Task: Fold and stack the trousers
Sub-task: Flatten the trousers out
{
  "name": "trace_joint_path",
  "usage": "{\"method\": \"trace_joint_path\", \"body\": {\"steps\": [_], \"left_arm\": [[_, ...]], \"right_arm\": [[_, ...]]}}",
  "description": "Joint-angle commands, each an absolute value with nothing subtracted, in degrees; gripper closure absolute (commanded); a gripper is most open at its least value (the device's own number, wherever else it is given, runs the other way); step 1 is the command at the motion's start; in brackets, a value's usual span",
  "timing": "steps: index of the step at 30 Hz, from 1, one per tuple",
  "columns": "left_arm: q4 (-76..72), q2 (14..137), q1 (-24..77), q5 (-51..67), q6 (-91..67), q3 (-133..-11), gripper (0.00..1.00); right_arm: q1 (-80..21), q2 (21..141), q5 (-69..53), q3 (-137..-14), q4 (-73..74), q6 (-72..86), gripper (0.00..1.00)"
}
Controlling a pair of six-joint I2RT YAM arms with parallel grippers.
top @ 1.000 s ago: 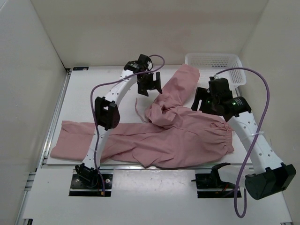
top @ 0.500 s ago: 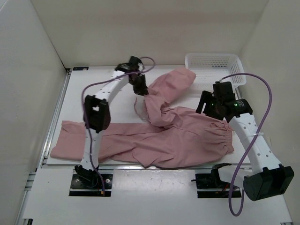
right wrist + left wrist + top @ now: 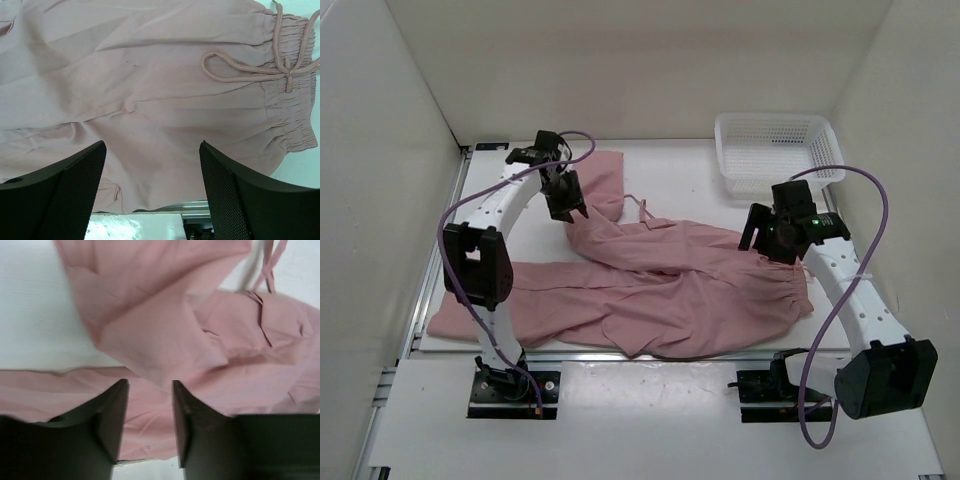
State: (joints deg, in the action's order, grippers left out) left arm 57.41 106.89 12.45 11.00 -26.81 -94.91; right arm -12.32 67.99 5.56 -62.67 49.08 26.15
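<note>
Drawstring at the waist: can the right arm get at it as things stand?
Probably yes: the drawstring lies bare on the trousers, just beside the open fingers of the right arm, with nothing over it.

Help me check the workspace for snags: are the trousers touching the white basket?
Apart. The top view shows a strip of bare white table between the trousers and the basket at the far right.

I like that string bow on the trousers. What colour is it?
Pink, same as the trousers. The drawstring shows best in the right wrist view.
</note>
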Motion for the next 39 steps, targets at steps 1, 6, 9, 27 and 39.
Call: {"method": "trace_joint_path", "body": {"steps": [1, 6, 9, 27, 39], "left_arm": [[59.58, 106.16, 9.15, 5.63, -25.4, -102.9, 0.51], [60.21, 113.45, 3.35, 3.41, -28.21, -109.68, 0.9], [59.68, 121.88, 0.01, 7.81, -28.74, -115.56, 0.85], [58.97, 141.77, 2.29, 22.22, -27.6, -128.92, 0.9], [58.45, 127.8, -0.79, 19.51, -26.46, -121.47, 0.9]], "right_arm": [[-11.95, 67.68, 4.75, -62.67, 47.02, 24.87, 0.2], [-11.43, 66.53, 5.54, -60.91, 47.02, 24.26, 0.2], [-11.43, 66.53, 4.83, -60.91, 47.02, 24.26, 0.2], [11.77, 72.04, -10.55, -57.03, 42.9, 31.37, 0.19], [15.73, 95.07, -16.68, -66.89, 32.71, 40.15, 0.22]]}}
